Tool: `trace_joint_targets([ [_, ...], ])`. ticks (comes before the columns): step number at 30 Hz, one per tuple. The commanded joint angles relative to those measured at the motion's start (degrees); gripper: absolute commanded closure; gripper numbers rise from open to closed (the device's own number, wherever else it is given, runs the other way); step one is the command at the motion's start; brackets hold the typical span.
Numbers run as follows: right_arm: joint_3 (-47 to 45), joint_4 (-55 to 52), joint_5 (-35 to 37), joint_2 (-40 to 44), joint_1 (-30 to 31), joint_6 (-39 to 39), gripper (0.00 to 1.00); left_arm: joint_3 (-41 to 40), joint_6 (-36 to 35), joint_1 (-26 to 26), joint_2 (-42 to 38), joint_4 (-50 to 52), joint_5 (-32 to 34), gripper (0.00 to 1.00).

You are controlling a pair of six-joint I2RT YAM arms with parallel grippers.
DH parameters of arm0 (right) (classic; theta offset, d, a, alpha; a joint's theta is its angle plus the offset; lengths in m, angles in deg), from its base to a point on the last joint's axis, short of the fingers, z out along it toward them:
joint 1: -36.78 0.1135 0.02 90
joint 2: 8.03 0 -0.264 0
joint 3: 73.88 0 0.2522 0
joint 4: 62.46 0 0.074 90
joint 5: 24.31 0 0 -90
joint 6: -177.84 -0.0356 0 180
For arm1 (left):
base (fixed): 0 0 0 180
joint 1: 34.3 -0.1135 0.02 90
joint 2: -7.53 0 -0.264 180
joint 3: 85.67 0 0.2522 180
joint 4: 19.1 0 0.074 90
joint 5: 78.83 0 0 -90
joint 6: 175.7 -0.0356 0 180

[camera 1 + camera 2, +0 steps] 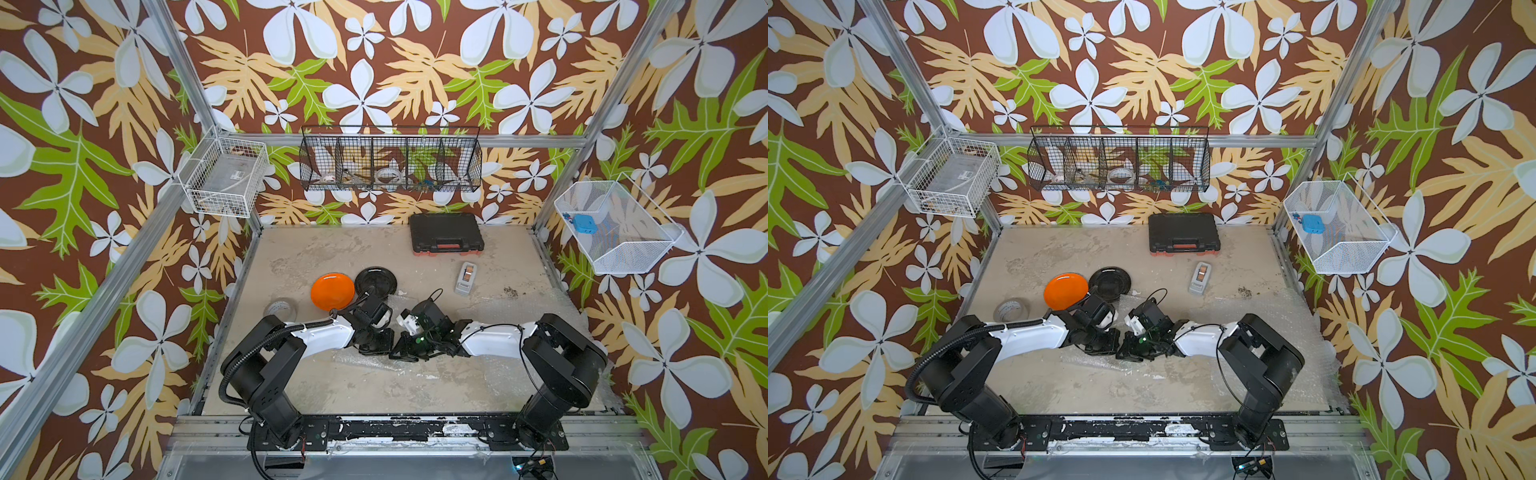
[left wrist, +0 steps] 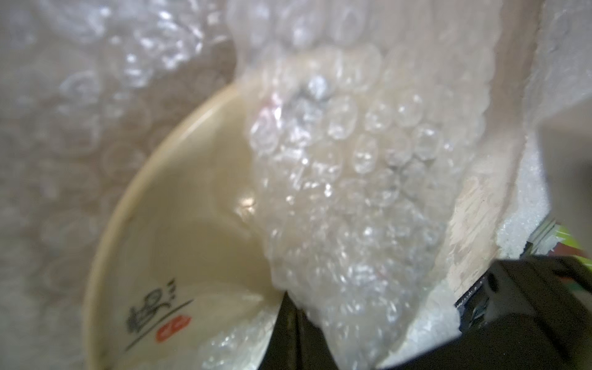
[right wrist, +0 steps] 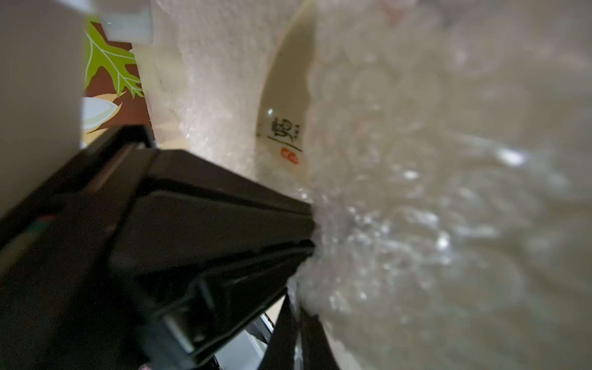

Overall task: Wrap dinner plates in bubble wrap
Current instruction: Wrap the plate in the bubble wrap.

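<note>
A cream dinner plate (image 2: 179,224) with a dark mark and a red stamp lies partly under bubble wrap (image 2: 352,160); it also shows in the right wrist view (image 3: 285,105). My left gripper (image 2: 296,323) is shut on a fold of that bubble wrap. My right gripper (image 3: 296,320) pinches the bubble wrap (image 3: 416,224) with only a thin gap between its jaws. In both top views the left gripper (image 1: 376,345) and right gripper (image 1: 405,351) meet tip to tip over the crumpled wrap (image 1: 365,361). The orange plate (image 1: 332,291) and black plate (image 1: 376,283) lie bare just behind.
A clear tape roll (image 1: 281,309) sits left of the orange plate. A grey tape dispenser (image 1: 466,278) and a black case (image 1: 446,232) lie farther back. More bubble wrap (image 1: 552,307) covers the right side. Wire baskets (image 1: 390,160) hang on the walls.
</note>
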Motion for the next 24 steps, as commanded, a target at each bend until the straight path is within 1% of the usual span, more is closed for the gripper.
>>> trace_joint_targets([
  [1, 2.25, -3.76, 0.02, 2.78, -1.06, 3.28, 0.79, -1.79, -1.16, 0.09, 1.9, 5.38, 6.91, 0.94],
  [3, 2.95, -7.0, 0.04, 4.94, -2.88, 5.04, 0.74, -2.03, -1.16, 0.14, 1.52, 5.58, 7.18, 0.94],
  [6, 3.47, -11.86, 0.97, 7.27, -6.58, 8.41, 0.71, -1.9, -1.16, 0.11, 1.25, 5.94, 6.98, 0.94],
  [8, 3.98, -13.35, 0.82, 6.99, -8.66, 10.62, 0.71, -1.69, -1.47, 0.14, 1.07, 6.35, 7.06, 0.94],
  [10, 5.15, -13.99, -0.73, 4.45, -9.35, 13.17, 0.72, -1.32, -1.8, 0.14, 0.81, 6.95, 7.42, 0.94],
  [13, 5.94, -13.36, -3.85, -0.39, -9.39, 15.46, 0.78, -1.29, -2.03, 0.14, -0.19, 7.19, 7.47, 0.94],
  [17, 3.58, -14.07, 0.22, -2.31, -9.22, 17.32, 0.81, -1.29, -2.89, 0.14, -1.58, 7.5, 7.64, 0.94],
  [20, 0.25, -12.41, 0.78, -1.51, -7.89, 15.86, 0.83, -1.13, -4.39, 0.14, -2.25, 7.5, 7.71, 0.94],
  [24, -3.49, -9.93, 2.15, 1.71, -3.02, 10.88, 0.84, -0.7, -6.69, 0.13, -2.63, 7.62, 8.48, 0.94],
])
